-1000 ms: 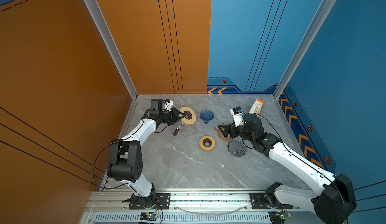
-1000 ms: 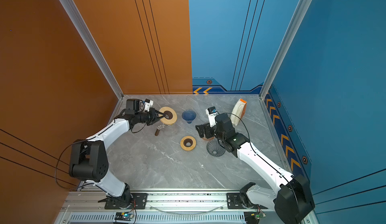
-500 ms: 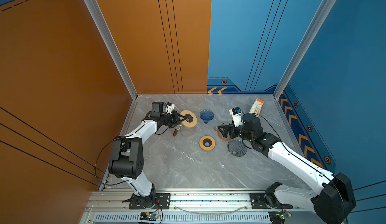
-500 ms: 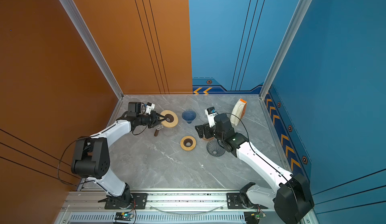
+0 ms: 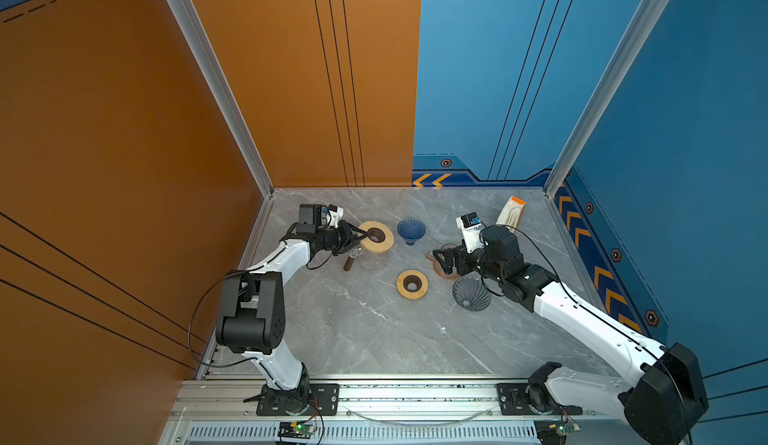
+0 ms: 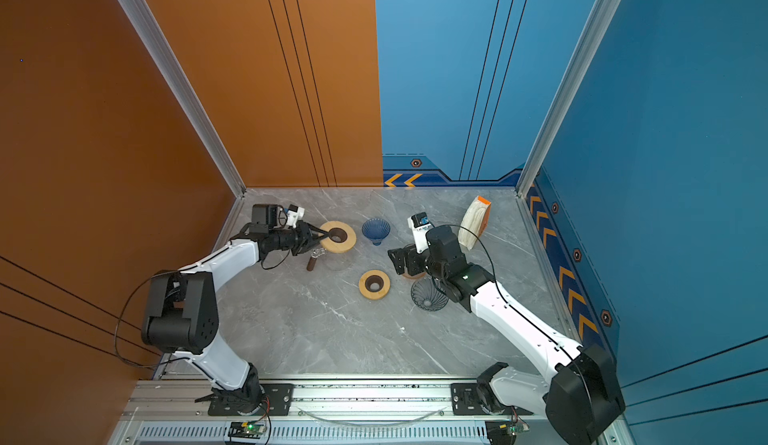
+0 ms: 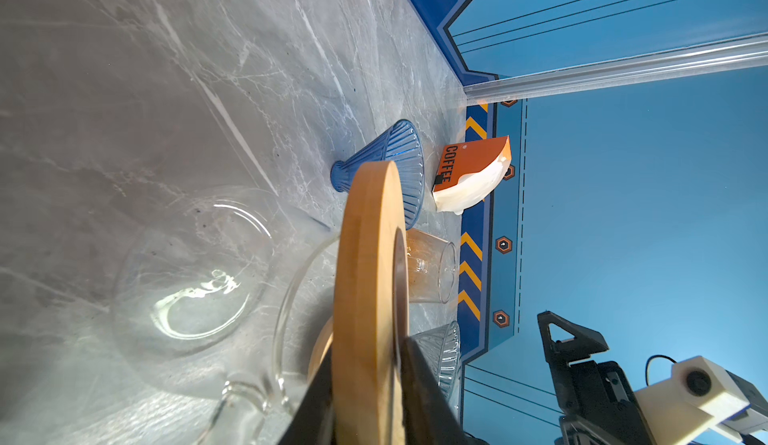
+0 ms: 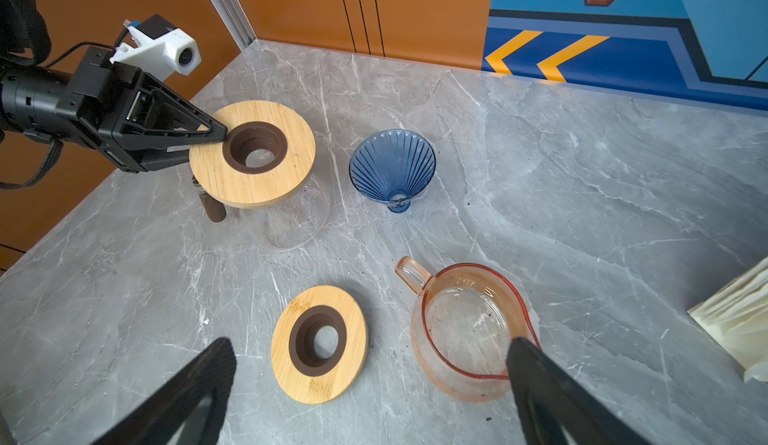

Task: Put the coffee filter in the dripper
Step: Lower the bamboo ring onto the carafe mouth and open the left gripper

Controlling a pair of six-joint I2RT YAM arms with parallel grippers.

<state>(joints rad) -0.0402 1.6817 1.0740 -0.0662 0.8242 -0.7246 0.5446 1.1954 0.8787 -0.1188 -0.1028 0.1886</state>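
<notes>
Left gripper (image 8: 210,137) clamps wooden ring (image 8: 253,181) atop glass carafe (image 8: 291,222).

On my grey marble table (image 5: 374,330) I see a clear carafe (image 8: 295,222), blue dripper (image 5: 411,231), flat wooden ring (image 5: 412,284), pink glass pitcher (image 8: 469,330), smoky dripper (image 5: 471,293) and the filter pack (image 5: 512,214)

Layout on grey marble tabletop (image 8: 582,181)
A round bamboo ring (image 8: 249,191) caps a clear glass carafe (image 8: 293,227); blue ribbed glass dripper (image 8: 392,160) stands beside.
</notes>
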